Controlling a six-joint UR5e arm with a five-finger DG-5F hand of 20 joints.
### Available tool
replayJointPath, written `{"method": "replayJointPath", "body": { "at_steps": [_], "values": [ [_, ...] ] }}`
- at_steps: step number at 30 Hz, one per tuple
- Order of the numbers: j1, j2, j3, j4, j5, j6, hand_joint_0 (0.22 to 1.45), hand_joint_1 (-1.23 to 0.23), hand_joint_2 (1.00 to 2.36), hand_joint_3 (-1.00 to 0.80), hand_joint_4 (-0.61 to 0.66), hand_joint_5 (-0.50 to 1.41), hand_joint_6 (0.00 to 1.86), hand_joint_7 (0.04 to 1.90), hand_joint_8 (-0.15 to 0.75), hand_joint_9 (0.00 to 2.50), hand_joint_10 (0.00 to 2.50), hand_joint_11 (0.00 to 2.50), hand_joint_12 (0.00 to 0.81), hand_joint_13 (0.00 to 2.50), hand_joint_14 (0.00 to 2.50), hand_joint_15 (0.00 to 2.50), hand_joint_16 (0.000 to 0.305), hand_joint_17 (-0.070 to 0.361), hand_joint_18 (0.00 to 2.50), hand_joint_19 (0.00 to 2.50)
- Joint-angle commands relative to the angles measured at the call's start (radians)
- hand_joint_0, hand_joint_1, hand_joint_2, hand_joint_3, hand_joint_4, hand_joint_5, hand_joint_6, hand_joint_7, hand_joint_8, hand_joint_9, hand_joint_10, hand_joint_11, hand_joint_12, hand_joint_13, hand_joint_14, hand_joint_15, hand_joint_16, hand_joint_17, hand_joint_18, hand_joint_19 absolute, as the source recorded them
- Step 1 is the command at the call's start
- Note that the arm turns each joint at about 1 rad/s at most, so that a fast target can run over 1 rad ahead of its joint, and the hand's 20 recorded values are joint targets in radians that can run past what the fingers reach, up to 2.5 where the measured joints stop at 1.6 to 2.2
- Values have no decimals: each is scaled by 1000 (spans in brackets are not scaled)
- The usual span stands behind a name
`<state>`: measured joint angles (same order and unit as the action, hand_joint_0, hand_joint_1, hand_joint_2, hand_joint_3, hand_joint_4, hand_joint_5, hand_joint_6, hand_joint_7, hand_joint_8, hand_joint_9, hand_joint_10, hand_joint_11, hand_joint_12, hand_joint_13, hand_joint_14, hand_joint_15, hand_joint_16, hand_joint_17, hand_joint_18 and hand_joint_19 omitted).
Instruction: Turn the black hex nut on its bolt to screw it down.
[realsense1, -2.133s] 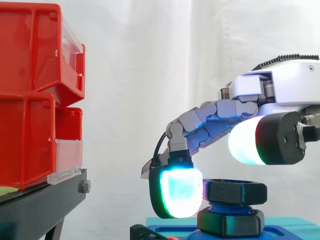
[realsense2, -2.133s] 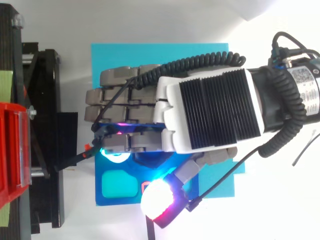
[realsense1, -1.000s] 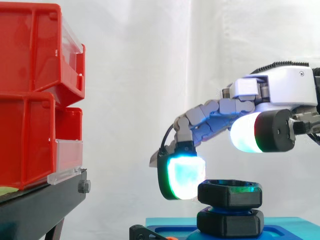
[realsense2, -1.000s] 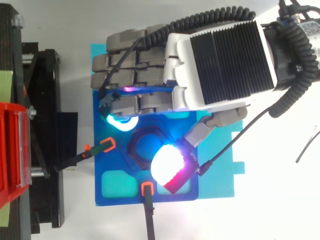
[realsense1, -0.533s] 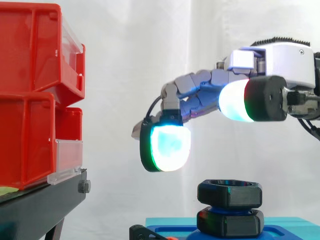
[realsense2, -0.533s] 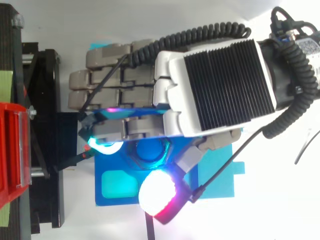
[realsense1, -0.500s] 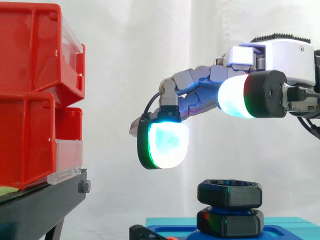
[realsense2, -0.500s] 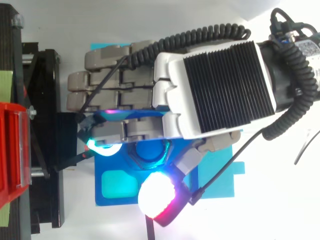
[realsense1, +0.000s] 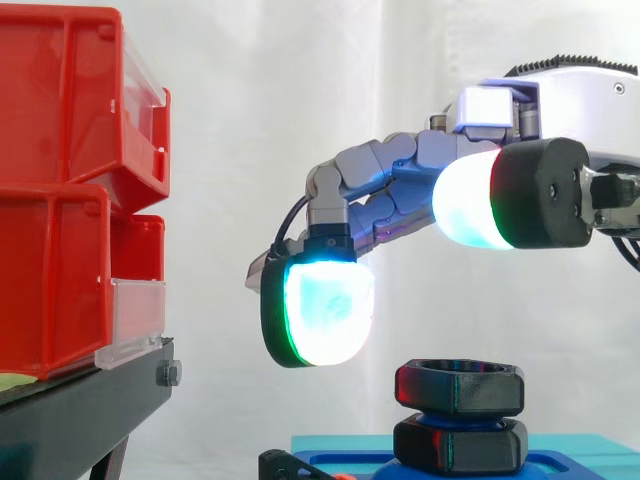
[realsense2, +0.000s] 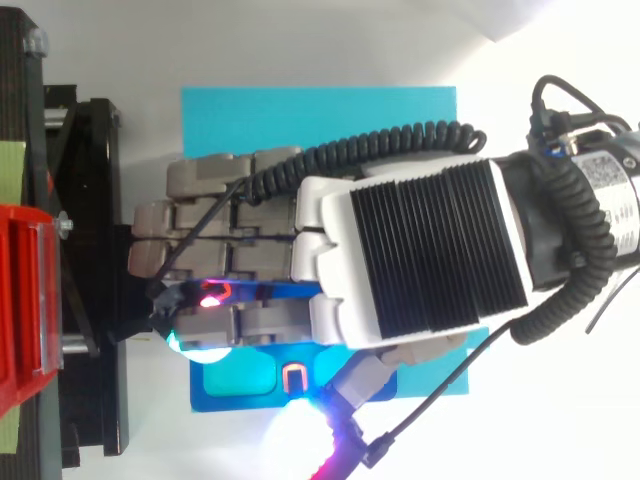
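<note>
Side view: the black hex nut (realsense1: 459, 386) sits flat on top of its bolt, with bore and bolt axis pointing straight up. Just under it, a second black hex piece (realsense1: 460, 445) rests on the blue fixture plate (realsense1: 580, 465). The blue sliver between the two is probably the bolt's thread. The hand (realsense1: 400, 195) hangs above and to the left, fingers loose and drooping, nothing in them, and its glowing fingertip pad (realsense1: 320, 312) is clear of the nut. At left, red bins (realsense1: 60, 200) are stacked on the black stand (realsense1: 80, 420); their contents can't be made out.

Top view: the hand (realsense2: 410, 260) spreads over the plate (realsense2: 235, 402), covering the nut. The plate lies on a cyan mat (realsense2: 320, 115) on the white worktop (realsense2: 300, 40).
</note>
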<state>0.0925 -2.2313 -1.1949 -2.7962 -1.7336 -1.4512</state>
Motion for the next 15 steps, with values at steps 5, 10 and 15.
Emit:
{"method": "replayJointPath", "body": {
  "at_steps": [5, 10, 15],
  "values": [
    [15, -1, 0, -14, 28, 0, 504, -187, 1000, -500, 308, -91, 500, 1219, 299, 465, 3, 135, 369, 498, 3, 91, 52, 116, 426, 200],
    [16, -7, -37, -11, 26, 0, 504, -189, 1000, -500, 307, -90, 500, 1220, 299, 463, 3, 135, 370, 499, 2, 88, 52, 116, 428, 199],
    [15, -8, -55, 35, 26, 5, 505, -190, 1000, -500, 305, -90, 500, 1225, 299, 466, 2, 136, 370, 499, 2, 88, 52, 116, 428, 200]
  ]
}}
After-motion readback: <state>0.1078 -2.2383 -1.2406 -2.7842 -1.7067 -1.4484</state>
